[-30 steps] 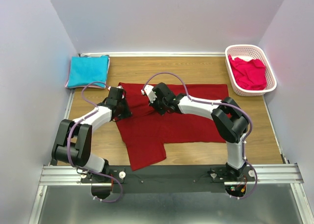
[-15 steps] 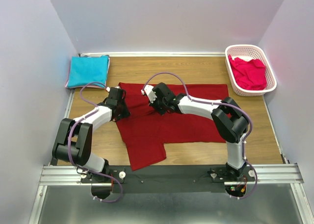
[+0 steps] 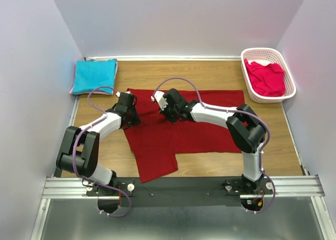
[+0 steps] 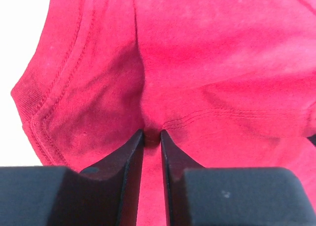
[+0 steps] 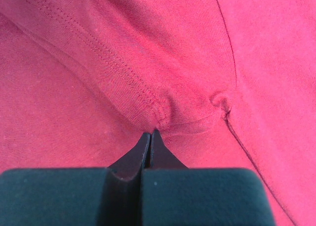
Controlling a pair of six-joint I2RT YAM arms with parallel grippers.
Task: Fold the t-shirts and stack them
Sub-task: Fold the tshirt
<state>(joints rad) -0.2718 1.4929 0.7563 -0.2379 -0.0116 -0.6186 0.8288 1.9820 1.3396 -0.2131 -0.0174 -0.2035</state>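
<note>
A wooden worktop (image 3: pixel 210 74) sits between pale walls, and the dark red t-shirt (image 3: pixel 199 135) lies spread across its middle, one part hanging toward the near edge. The left end effector (image 4: pixel 152 133) pinches a raised fold of this shirt near its left edge. The right end effector (image 5: pixel 150 134) is clamped tight on a pucker beside a seam. A folded turquoise t-shirt (image 3: pixel 93 76) lies in the far left corner. A pinkish-red t-shirt (image 3: pixel 268 78) is bunched in the white basket (image 3: pixel 261 52) at far right.

We see a wooden table (image 3: pixel 210 74) boxed by plain pale walls (image 3: pixel 178 19) (even, soft light), metal rail (image 3: pixel 299 185) along near edge.
</note>
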